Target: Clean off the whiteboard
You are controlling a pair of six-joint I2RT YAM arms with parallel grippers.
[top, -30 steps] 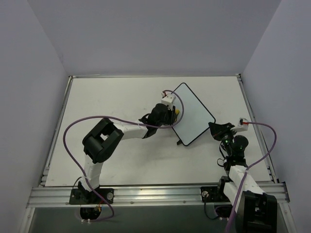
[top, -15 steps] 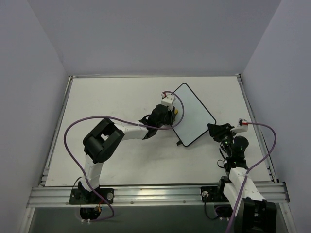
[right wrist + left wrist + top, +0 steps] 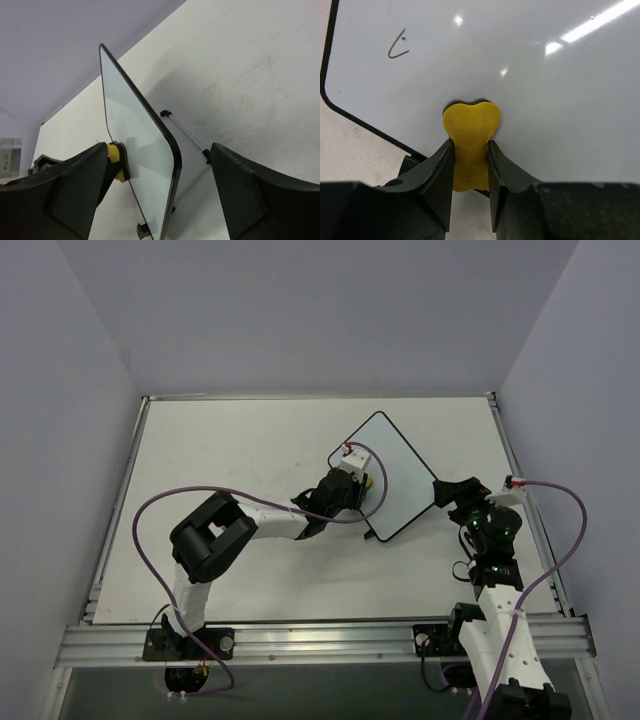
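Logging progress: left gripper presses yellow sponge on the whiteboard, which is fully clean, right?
Not clean: the left wrist view shows a dark pen mark on the black-framed whiteboard. The left gripper does press the yellow bone-shaped sponge there.

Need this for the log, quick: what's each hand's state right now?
Left hand: closed on the yellow sponge, against the whiteboard.
Right hand: open, holding nothing.
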